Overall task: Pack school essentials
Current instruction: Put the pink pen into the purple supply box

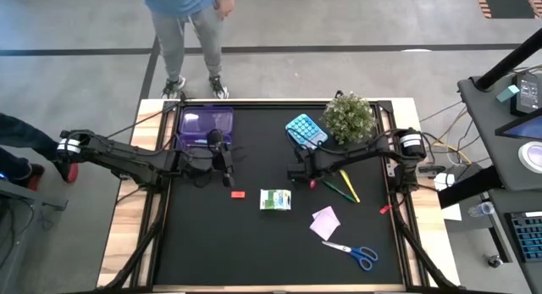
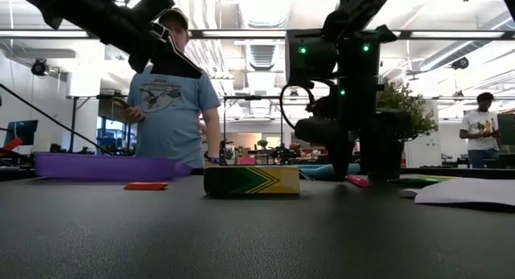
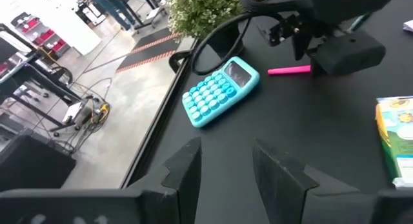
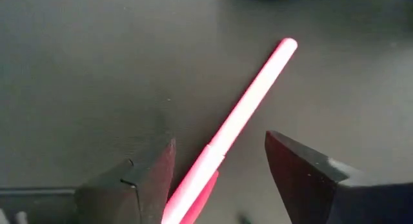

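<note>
The right tool is low over the matte black surface, near its middle right. Its two dark, blocky fingers are spread, and a thin pink pen lies flat between them, a smooth round stick. The fingers are not touching it.

The left tool is near a translucent purple plastic case at the far left part of the surface. Its fingers are also spread and hold nothing.

Between the two arms lies a small flat red eraser, and beside it a green-white pack, a cardboard box with yellow and green chevrons on its side. Nearer to the front edge is a pale paper square, thin and a little creased, and then blue-handled scissors with shiny metal blades. A yellow pen and a green pen lie just beside the right tool.

A teal calculator with rounded rubbery keys rests next to a leafy potted plant at the far side. A person in a blue shirt stands behind the surface.
</note>
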